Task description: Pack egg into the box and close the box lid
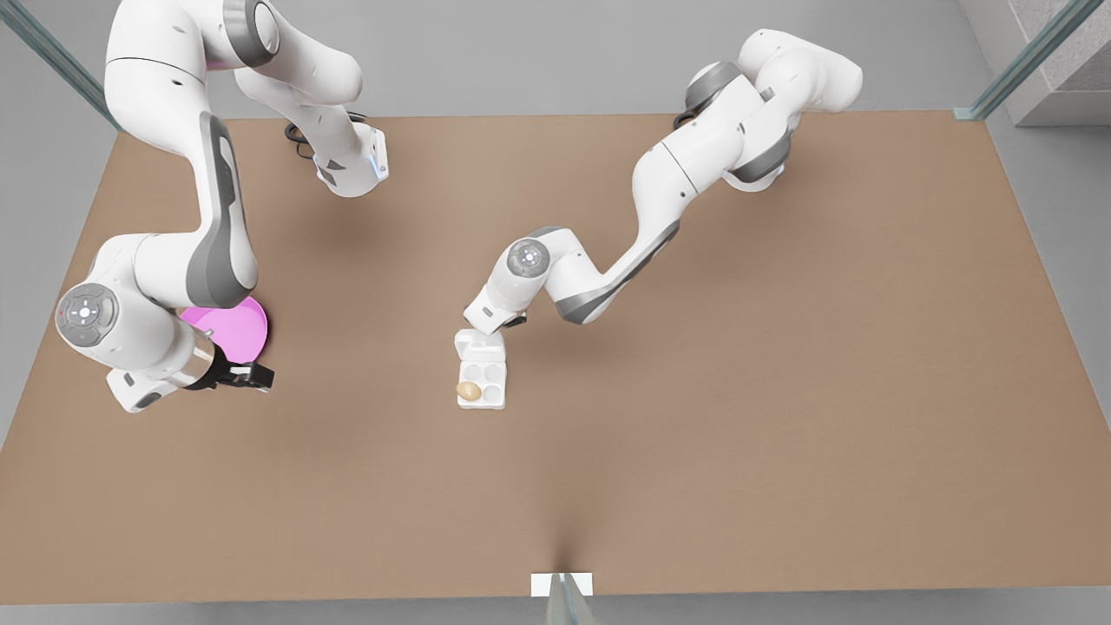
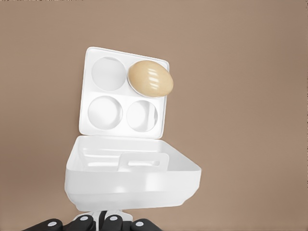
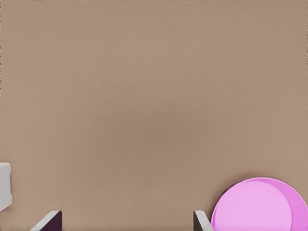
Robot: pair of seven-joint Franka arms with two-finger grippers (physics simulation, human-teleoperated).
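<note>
The white box lies mid-table with its four cups showing. The tan egg sits in one corner cup, also seen in the left wrist view as the egg in the box. The box lid is raised partway on its hinge, and in the front view the box lid lies on the far side of the cups. My left gripper is shut on the lid's outer edge, under the arm's wrist. My right gripper waits open, with nothing between its fingers, beside the pink plate.
A round pink plate lies at the front view's left, partly under the right arm; its rim shows in the right wrist view. A small white marker sits at the table's near edge. Brown tabletop spreads around the box.
</note>
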